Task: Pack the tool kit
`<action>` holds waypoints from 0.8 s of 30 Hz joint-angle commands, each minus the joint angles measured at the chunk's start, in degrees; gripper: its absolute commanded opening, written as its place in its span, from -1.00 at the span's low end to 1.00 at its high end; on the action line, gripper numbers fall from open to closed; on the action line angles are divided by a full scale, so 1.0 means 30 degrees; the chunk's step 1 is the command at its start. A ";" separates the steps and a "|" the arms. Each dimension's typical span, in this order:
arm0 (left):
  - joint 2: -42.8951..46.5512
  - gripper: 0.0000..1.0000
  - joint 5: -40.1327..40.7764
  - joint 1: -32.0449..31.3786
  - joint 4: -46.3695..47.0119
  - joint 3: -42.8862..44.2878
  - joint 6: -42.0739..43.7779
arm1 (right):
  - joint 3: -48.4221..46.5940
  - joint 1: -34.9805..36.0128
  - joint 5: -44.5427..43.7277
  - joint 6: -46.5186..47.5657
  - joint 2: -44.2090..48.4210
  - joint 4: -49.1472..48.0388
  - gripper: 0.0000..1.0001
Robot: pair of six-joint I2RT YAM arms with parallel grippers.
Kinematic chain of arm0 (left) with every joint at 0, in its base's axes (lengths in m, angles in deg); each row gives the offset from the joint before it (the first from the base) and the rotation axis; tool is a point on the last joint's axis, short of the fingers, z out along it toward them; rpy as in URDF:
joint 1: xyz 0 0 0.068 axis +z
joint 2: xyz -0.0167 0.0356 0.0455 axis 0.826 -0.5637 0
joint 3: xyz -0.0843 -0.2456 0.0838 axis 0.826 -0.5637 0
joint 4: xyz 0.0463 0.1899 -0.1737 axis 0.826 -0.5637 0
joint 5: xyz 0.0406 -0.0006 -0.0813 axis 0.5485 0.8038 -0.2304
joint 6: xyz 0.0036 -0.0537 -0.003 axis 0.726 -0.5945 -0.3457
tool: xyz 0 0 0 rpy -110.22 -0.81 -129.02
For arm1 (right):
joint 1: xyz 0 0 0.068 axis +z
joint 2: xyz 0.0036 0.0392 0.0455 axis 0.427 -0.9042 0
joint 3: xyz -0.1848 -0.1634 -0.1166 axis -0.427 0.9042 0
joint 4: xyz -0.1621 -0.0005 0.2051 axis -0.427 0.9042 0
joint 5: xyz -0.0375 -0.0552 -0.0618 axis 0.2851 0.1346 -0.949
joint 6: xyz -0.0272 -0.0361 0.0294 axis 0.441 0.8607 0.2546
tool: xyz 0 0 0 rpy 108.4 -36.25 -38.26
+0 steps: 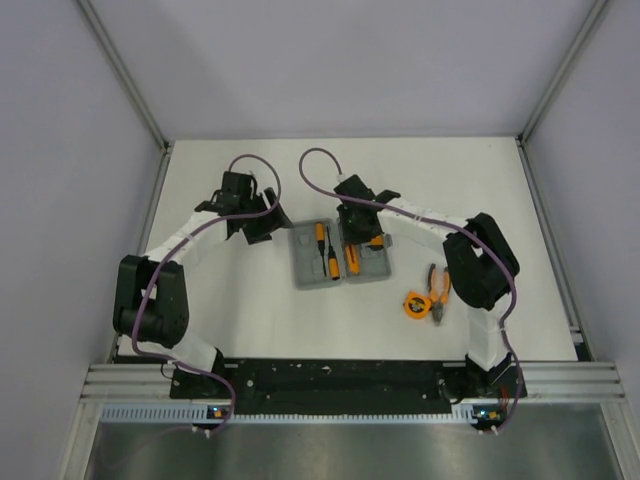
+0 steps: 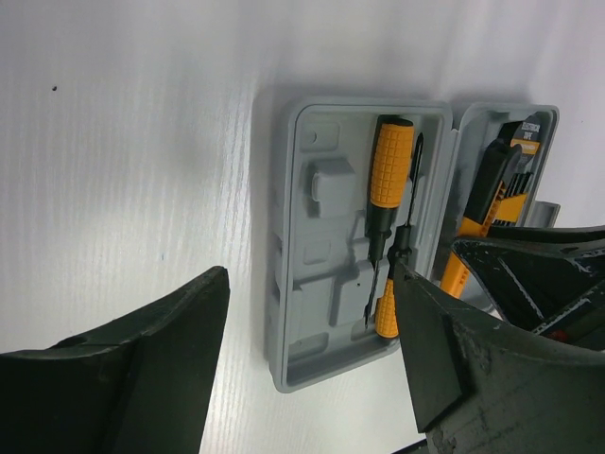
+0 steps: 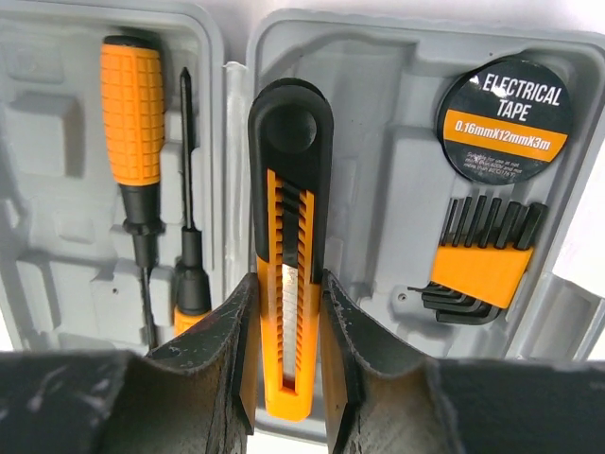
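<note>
Knife (image 3: 288,189) clamped in right tool (image 3: 286,284).

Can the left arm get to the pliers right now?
Probably not cleanly. The pliers lie right of the open case, beside the right arm. The right gripper, shut on the utility knife over the case, sits in the left gripper's path.

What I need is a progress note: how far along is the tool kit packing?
Done: two screwdrivers, electrical tape and hex keys sit in the open case. In hand: the right gripper is shut on the utility knife over the case's right half. Remaining: pliers and tape measure lie on the table, and the case needs closing.
</note>
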 commanded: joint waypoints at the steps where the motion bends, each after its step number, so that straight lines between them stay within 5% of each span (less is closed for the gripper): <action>1: -0.0149 0.47 -0.0226 0.0150 0.0426 0.0815 0.0363 | -0.0949 0.0250 -0.0585 -0.0446 -0.0508 -0.0387 -0.70; 7: -0.0208 0.48 -0.0256 0.0179 0.0367 0.0845 0.0363 | -0.0920 0.0250 -0.0703 -0.0914 -0.0831 -0.0387 -0.67; 24: -0.0295 0.47 -0.0343 0.0209 0.0309 0.0816 0.0393 | -0.1126 0.0279 -0.0321 -0.1823 -0.0363 -0.0124 -0.21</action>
